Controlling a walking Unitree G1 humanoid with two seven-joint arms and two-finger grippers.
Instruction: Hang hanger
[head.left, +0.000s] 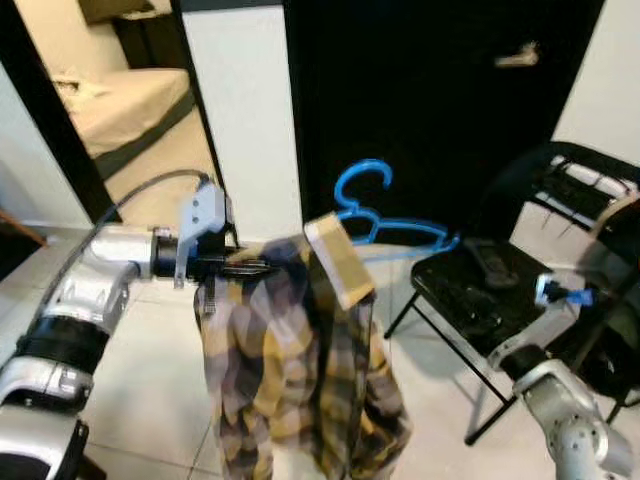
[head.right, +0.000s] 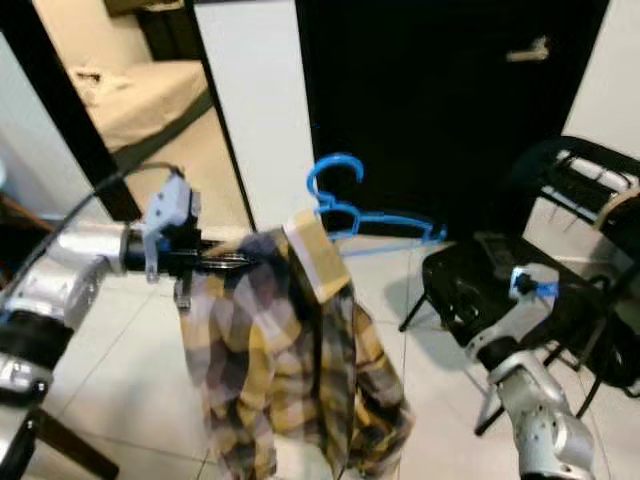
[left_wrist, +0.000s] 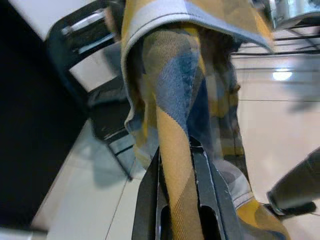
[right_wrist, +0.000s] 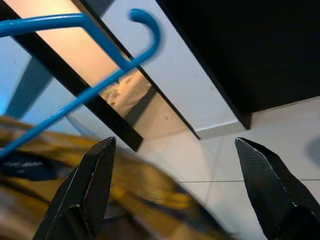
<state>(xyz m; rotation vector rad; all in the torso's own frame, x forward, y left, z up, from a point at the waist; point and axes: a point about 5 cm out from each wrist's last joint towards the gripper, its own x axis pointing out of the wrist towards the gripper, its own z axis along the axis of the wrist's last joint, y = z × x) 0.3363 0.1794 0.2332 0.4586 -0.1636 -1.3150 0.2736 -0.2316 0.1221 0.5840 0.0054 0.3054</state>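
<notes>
The left tool (head.left: 262, 264) reaches in from the left at mid-height, its two black fingers (left_wrist: 150, 200) pressed together on a fold of a yellow, grey and blue plaid shirt (head.left: 300, 370). The shirt hangs down from that pinch in loose folds above the pale tiled floor (head.left: 150, 400), with its collar (head.left: 340, 262) turned up towards the right.

A blue plastic hanger (head.left: 385, 225) sits at the top of the shirt, its hook (head.left: 362, 180) pointing up in front of a dark door (head.left: 440, 100). The right end of the hanger sticks out bare to the right of the collar, towards a black folding chair (head.left: 480, 290); its left part is hidden under the cloth, so how far it sits inside the shirt cannot be told.

The right tool (right_wrist: 175, 165) is low on the right, near the chair seat, with its fingers (right_wrist: 87, 190) spread wide and holding nothing. In the right wrist view the blue hanger's hook (right_wrist: 147, 27) and arm lie well beyond the spread fingertips, with the blurred yellow shirt below them.

Behind the shirt stands a white wall panel (head.left: 250, 110) just left of the dark door. To the far left an open doorway shows a bed (head.left: 120, 100) with light bedding.
</notes>
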